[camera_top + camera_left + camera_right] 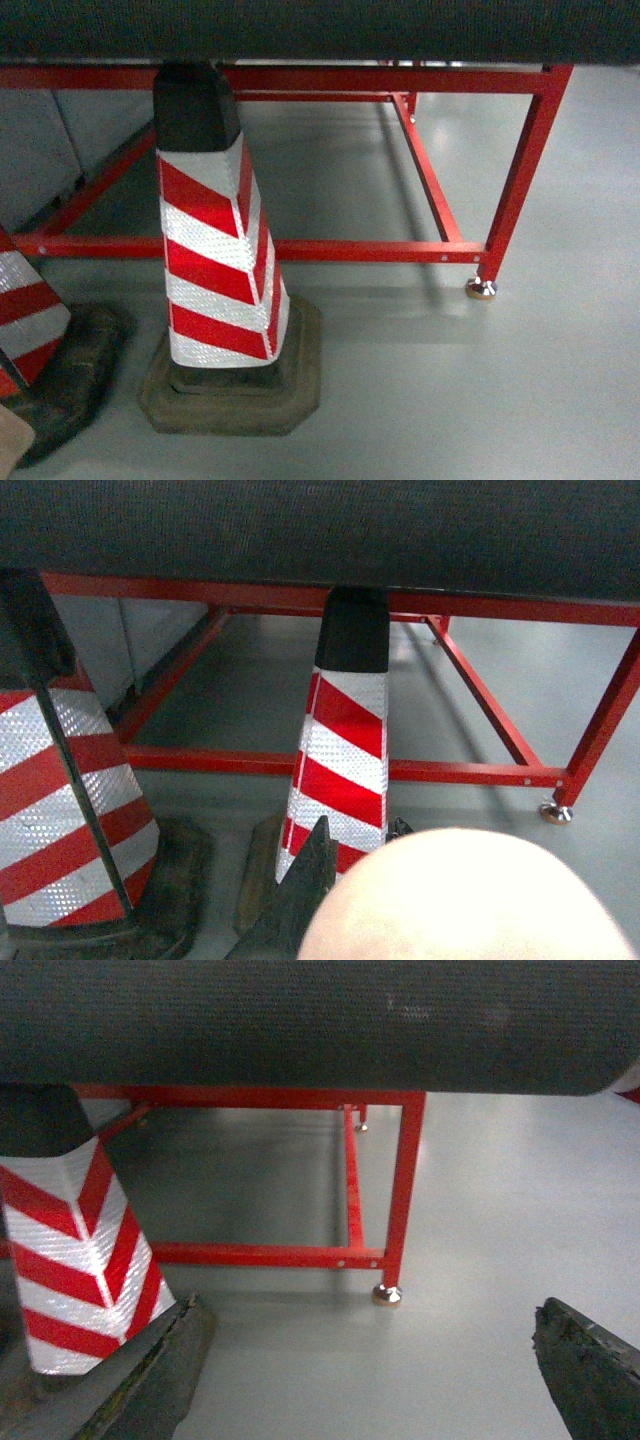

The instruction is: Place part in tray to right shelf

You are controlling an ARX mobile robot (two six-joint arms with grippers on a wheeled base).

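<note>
Head view: looking down past the dark edge of a worktop (320, 28) on a red metal frame (360, 250) to a grey floor (520, 400). Standing in front, a red-and-white striped traffic cone with a black tip (215, 260); peeking in at left, a second striped cone (30, 320).

Left wrist view: filling the lower right corner, blurred and very close, a cream rounded plastic surface, seemingly the dustpan-shaped tray (460, 900), lying right against the left end effector (360, 825) and hiding most of it. Most likely gripped.

Right wrist view: hanging above the floor, the right end effector (370, 1360), dark fingers (150, 1380) spread wide, holding nothing.

Cannot tell where the small blue plastic part is lying.
</note>
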